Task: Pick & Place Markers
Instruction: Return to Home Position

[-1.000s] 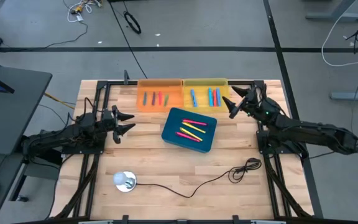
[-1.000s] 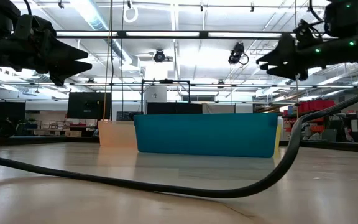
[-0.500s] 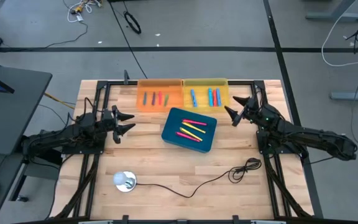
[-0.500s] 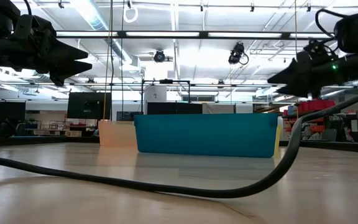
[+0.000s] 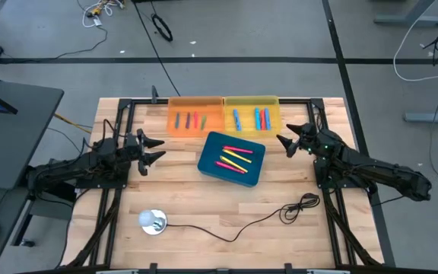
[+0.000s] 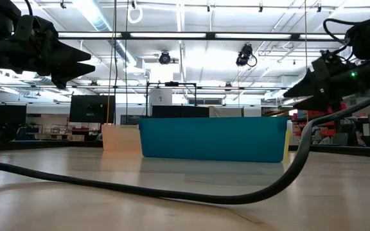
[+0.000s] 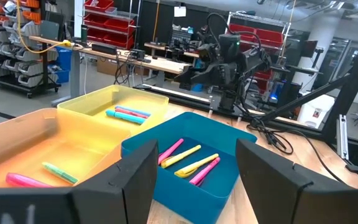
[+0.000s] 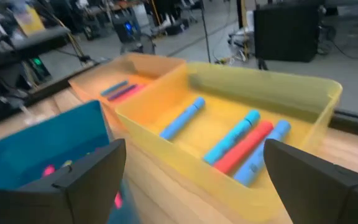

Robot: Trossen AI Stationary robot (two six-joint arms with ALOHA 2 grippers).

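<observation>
Because the markers (image 5: 238, 160) all lie in the blue bin (image 5: 213, 146), orange bin (image 5: 213, 120) and yellow bin (image 5: 246, 120), none loose on the table (image 5: 204, 205), my right gripper (image 5: 287, 141) hangs released and empty beside the blue bin; my left gripper (image 5: 152, 151) waits, likewise released and empty, opposite.

Short pink and yellow plastic markers (image 5: 238, 158) lie slanted at frame centre; pink-green markers (image 5: 189, 120) and blue-red markers (image 5: 256, 118) lie above.
</observation>
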